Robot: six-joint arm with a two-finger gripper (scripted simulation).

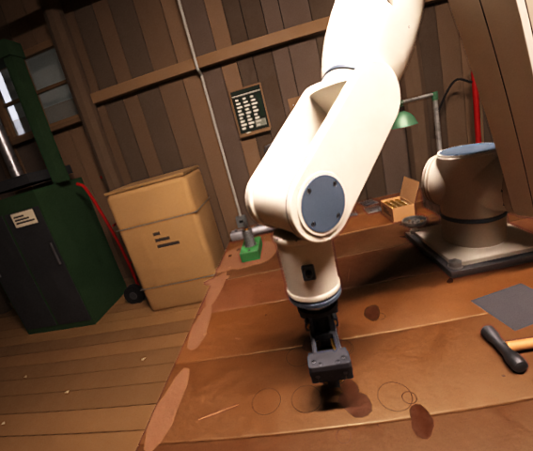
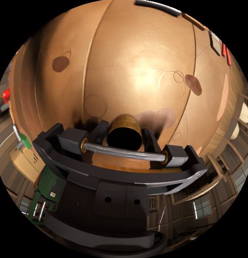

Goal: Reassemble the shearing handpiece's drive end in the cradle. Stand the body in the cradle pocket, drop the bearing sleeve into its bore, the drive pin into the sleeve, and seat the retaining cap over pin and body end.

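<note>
On the near part of the wooden bench, a brass bearing sleeve [image 2: 124, 132] with a knurled outside and a dark bore stands on the surface among faint drawn circles and dark stains. At the bench's far left corner the green cradle [image 1: 250, 249] holds the grey handpiece body [image 1: 247, 236] upright. The drive pin and the retaining cap are not in view. My gripper [image 1: 330, 388] is lowered straight down at the bench surface, its fingers on either side of the sleeve [image 2: 123, 139], and it is open and holds nothing.
Behind the work stand the arm's base [image 1: 470, 204] on its plate, a small open box [image 1: 399, 200] and a green lamp. A hammer [image 1: 512, 347] and a grey sheet [image 1: 519, 305] lie to the right. A cardboard crate [image 1: 169, 233] and a green machine stand on the floor to the left.
</note>
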